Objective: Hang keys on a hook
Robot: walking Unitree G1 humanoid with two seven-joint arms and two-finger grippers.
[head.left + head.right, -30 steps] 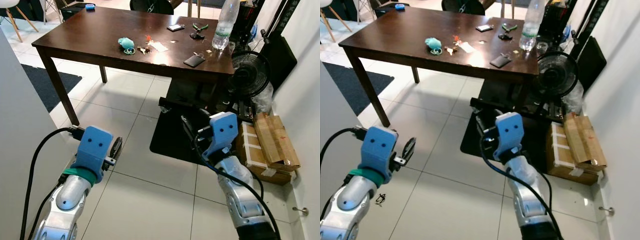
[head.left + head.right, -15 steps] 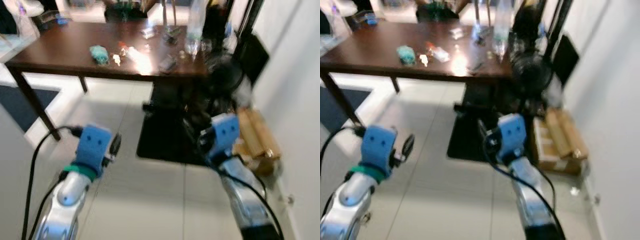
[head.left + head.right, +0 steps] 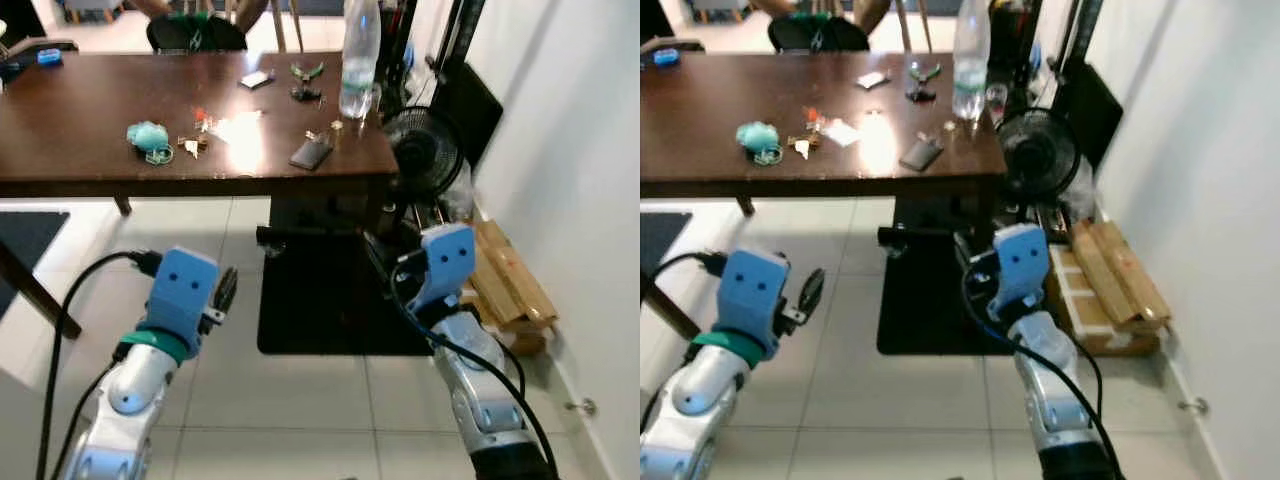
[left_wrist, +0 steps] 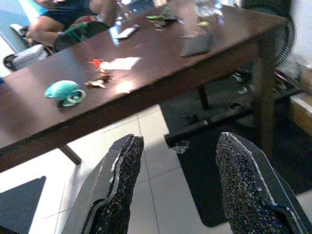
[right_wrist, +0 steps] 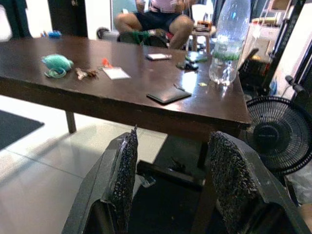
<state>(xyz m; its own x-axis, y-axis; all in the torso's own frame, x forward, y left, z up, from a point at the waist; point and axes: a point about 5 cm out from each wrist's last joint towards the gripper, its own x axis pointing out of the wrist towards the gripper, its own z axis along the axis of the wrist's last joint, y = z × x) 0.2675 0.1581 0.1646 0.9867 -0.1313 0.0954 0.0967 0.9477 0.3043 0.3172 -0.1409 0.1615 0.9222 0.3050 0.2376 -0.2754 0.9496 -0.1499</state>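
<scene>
A bunch of metal keys (image 3: 193,146) lies on the dark brown wooden surface (image 3: 90,120), just beside a teal rounded object (image 3: 147,136) and near a white card (image 5: 115,73). Farther along stand a clear plastic water bottle (image 3: 357,55), a black flat wallet (image 3: 311,152) and a small phone (image 3: 257,79). Both arms are held a little above table height over the white tiled floor (image 3: 290,410), well short of the surface. The left gripper (image 4: 178,185) has its jaws spread wide, holding nothing; the right gripper (image 5: 170,187) likewise stands open and empty. A black floor fan (image 3: 420,156) sits beside cardboard boxes (image 3: 510,285).
</scene>
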